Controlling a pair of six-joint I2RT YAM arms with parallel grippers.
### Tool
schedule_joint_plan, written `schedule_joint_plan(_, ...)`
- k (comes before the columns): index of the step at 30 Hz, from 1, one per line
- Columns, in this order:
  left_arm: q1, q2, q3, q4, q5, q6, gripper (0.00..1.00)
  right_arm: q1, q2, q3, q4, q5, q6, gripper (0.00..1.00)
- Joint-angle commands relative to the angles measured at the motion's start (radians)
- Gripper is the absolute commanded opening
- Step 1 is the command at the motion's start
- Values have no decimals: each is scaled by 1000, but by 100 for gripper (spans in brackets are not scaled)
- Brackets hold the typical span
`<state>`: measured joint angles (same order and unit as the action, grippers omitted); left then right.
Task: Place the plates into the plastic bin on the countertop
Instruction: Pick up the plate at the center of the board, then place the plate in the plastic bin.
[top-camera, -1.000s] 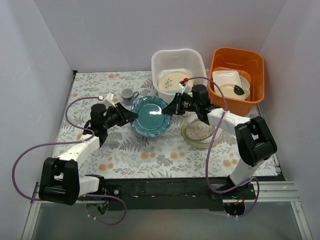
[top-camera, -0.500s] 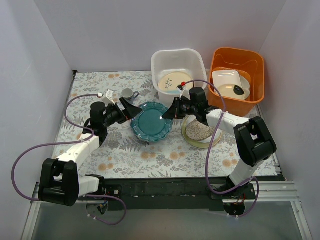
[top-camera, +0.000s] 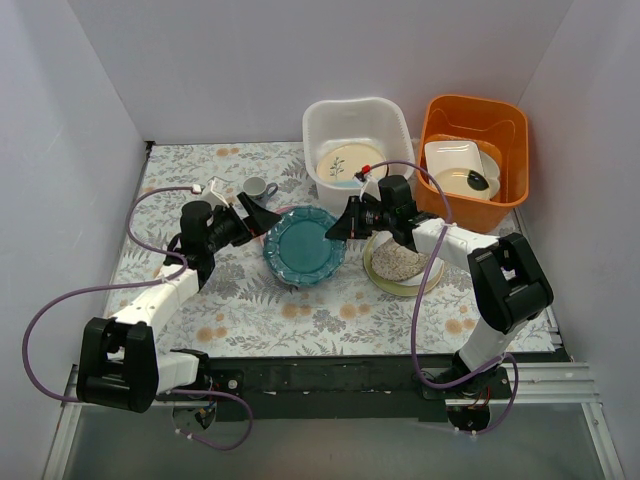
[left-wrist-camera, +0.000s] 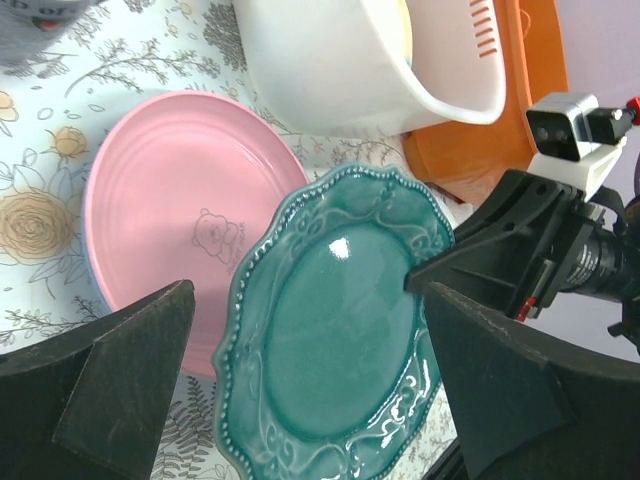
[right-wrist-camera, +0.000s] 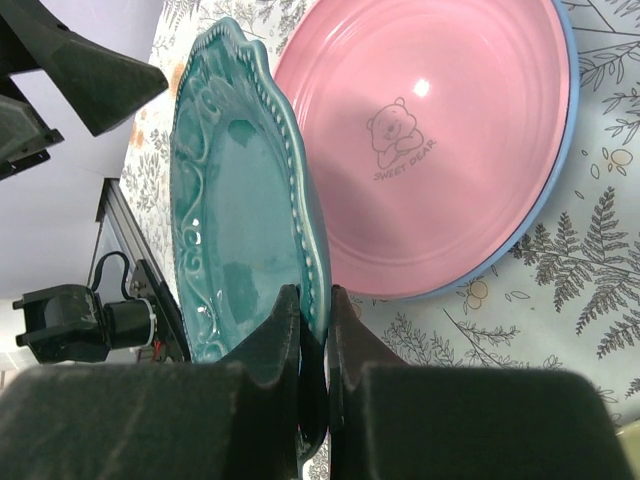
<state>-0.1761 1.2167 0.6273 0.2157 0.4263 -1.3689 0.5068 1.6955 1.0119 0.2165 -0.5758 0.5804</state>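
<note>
The scalloped teal plate (top-camera: 303, 245) hangs tilted above the countertop (top-camera: 300, 312), and my right gripper (top-camera: 336, 228) is shut on its right rim. In the right wrist view both fingers (right-wrist-camera: 285, 330) pinch that rim of the teal plate (right-wrist-camera: 225, 220). My left gripper (top-camera: 262, 222) stands open just left of the plate, with its jaws wide apart and not touching the teal plate (left-wrist-camera: 330, 330). Under it lies a pink plate (left-wrist-camera: 170, 230) with a bear print, resting on a blue plate (right-wrist-camera: 566, 170). The plastic bin (top-camera: 358, 112) stands behind and holds a cream plate (top-camera: 349, 163).
An orange tub (top-camera: 475, 112) with a squarish white dish (top-camera: 452, 158) stands right of the bin. A small grey cup (top-camera: 256, 187) sits behind my left gripper. A speckled beige plate (top-camera: 397, 262) tops a stack below my right arm.
My left gripper has opened, let go of the teal plate's left rim and drawn back a little. The right gripper now holds the plate alone, tilted more steeply.
</note>
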Motion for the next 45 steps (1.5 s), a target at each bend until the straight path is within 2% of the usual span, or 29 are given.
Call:
schedule_joint_plan(1, -2, -13, 64, -45, -55, 27, 98, -8, -46, 79, 72, -58, 22, 1)
schedule_joint_plan(23, -2, 20, 83, -62, -24, 42, 98, -180, -68, 247, -37, -81, -11, 1)
schedule_joint_plan(45, -2, 30, 77, -70, -1, 45, 98, -327, 130, 600, -123, -93, 15, 1)
